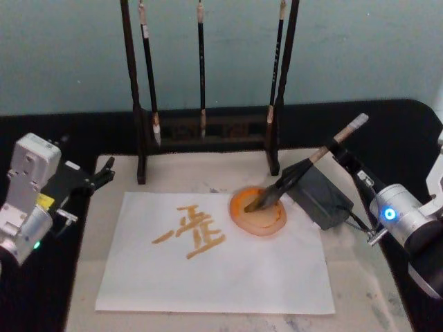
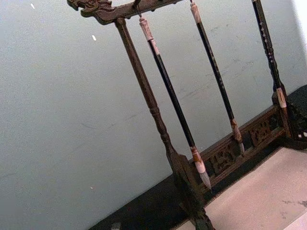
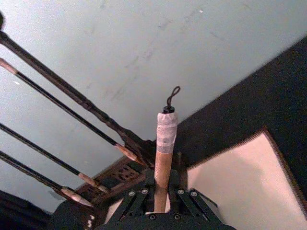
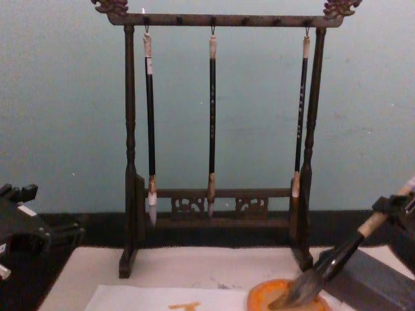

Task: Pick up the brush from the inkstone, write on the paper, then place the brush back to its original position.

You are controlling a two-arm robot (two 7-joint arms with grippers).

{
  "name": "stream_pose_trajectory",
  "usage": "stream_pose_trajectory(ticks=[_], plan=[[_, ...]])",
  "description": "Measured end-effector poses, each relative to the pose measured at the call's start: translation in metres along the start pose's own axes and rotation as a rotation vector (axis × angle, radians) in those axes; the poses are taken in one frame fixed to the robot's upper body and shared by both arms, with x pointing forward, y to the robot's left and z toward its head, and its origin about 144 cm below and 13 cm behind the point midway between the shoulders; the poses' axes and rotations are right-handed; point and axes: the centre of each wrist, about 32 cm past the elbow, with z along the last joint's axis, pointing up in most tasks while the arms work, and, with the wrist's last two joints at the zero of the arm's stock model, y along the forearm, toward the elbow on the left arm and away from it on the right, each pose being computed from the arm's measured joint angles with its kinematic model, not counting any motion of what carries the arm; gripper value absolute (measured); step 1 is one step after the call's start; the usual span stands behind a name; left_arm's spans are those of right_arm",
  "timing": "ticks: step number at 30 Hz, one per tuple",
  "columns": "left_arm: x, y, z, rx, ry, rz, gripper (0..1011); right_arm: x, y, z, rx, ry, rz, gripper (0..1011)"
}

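The right gripper [image 1: 338, 146] is reaching in from the right, its fingers clamping the tan upper shaft of the brush [image 1: 291, 181]. The brush is leaning, its bristles resting in the inkstone [image 1: 239, 209] at the far right corner of the paper [image 1: 208, 277]. The left gripper [image 1: 104, 173] is idling at the left of the desk [image 1: 83, 128].

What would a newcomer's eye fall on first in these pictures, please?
Bold orange characters on the white paper, in the middle. To their right, the right gripper holds the thick brush slanted, bristles in the orange inkstone. Behind stands a dark rack with three thin hanging brushes; the left gripper sits parked at left.
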Motion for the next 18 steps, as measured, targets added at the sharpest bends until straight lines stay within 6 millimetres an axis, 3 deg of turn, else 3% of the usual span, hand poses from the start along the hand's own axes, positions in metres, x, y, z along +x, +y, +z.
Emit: stream_pose_trajectory(ticks=[18], plan=[[0.000, 0.000, 0.000, 0.000, 0.000, 0.000, 1010, -0.024, 0.001, 0.021, 0.038, -0.126, 0.173, 172]])
